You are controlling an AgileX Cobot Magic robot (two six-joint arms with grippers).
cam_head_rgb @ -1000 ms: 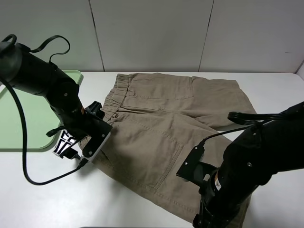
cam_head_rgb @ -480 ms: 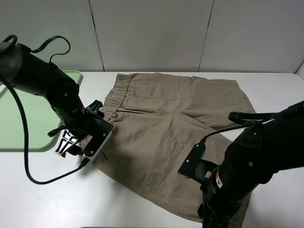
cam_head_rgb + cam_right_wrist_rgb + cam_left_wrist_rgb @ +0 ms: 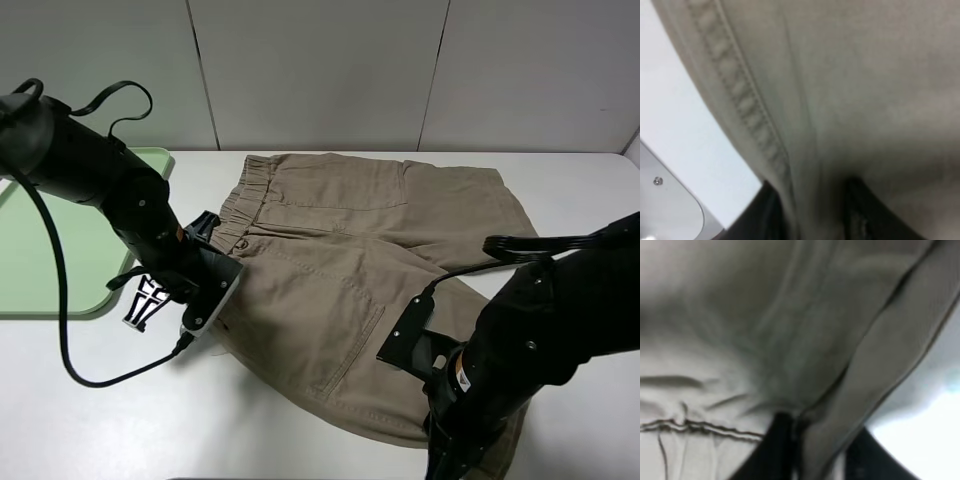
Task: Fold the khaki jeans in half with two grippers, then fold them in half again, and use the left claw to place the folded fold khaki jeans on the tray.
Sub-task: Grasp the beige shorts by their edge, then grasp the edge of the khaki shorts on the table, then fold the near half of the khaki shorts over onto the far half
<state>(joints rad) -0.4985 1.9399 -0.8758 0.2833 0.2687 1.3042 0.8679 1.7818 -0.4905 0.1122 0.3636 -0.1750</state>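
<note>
1. There is one garment. The khaki jeans [image 3: 350, 250] lie spread across the middle of the exterior high view on the white table [image 3: 120, 420]. The gathered waistband is towards the upper left and the two legs run to the right and lower right. They are not on the tray.
2. There is one tray [image 3: 50, 270]. It is pale green and sits at the left edge of the frame, beside the jeans but not touching them.
3. There are two black arms.
   - The left arm [image 3: 100, 180] reaches in from the upper left and ends at the near corner of the waistband.
   - The right arm [image 3: 540, 340] fills the lower right of the frame.
4. There are two grippers.
   - In the left wrist view, the left claw [image 3: 815, 450] has a fold of khaki cloth pinched between its two dark fingers [image 3: 776, 447]. It is closed on the jeans.
   - In the right wrist view, the right gripper [image 3: 812, 210] likewise has its fingers [image 3: 860, 212] clamped either side of the cloth, next to the stitched hem.
   - Both wrist views are blurred and filled almost wholly by fabric.
5. Other things in view:
   - One black cable [image 3: 60, 350] loops from the left arm down over the table, left of centre.
   - Flat dark cables [image 3: 530, 245] run along the right arm.
   - Grey wall panels [image 3: 320, 70] cross the top of the frame.
6. What blocks the view:
   - The left arm crosses over the right side of the tray and hides its own fingertips in the exterior high view.
   - The right arm covers the near leg's hem at the lower right and hides its own gripper there as well.
</note>
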